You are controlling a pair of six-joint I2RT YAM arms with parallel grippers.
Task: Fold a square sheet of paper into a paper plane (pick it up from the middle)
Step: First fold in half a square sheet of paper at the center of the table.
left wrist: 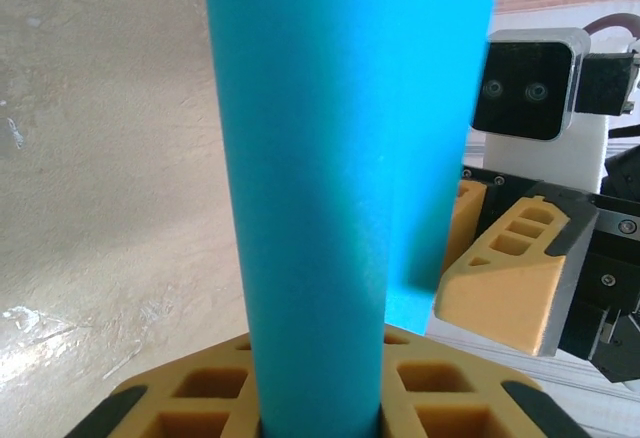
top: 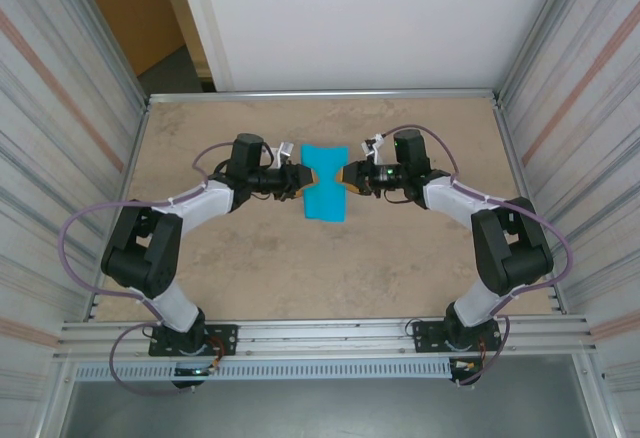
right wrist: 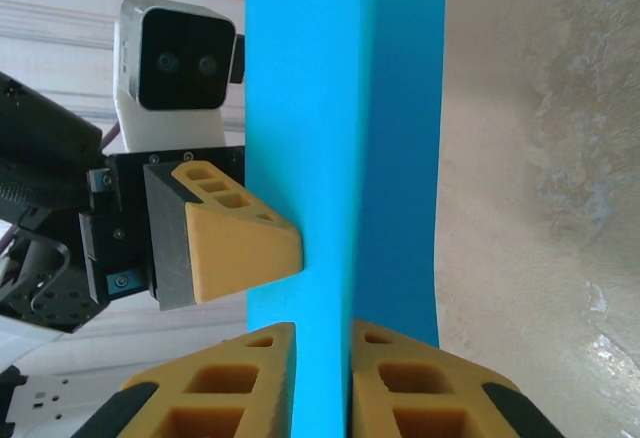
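The square sheet of paper (top: 323, 183), teal-blue, hangs above the table between my two grippers. It is pinched narrow at its middle and flares out toward its far and near ends. My left gripper (top: 300, 180) is shut on its left edge; in the left wrist view the sheet (left wrist: 330, 158) bows up as a rounded curl from between the fingers of that gripper (left wrist: 318, 383). My right gripper (top: 345, 178) is closing on the right edge. In the right wrist view the sheet (right wrist: 340, 108) stands upright between the pads of the right gripper (right wrist: 322, 368), creased along its length.
The tan table (top: 250, 258) lies under the sheet, ringed by a metal frame and corrugated walls. The two grippers face each other closely: a right finger (left wrist: 500, 278) sits just behind the sheet, and a left finger (right wrist: 240, 243) touches its other side.
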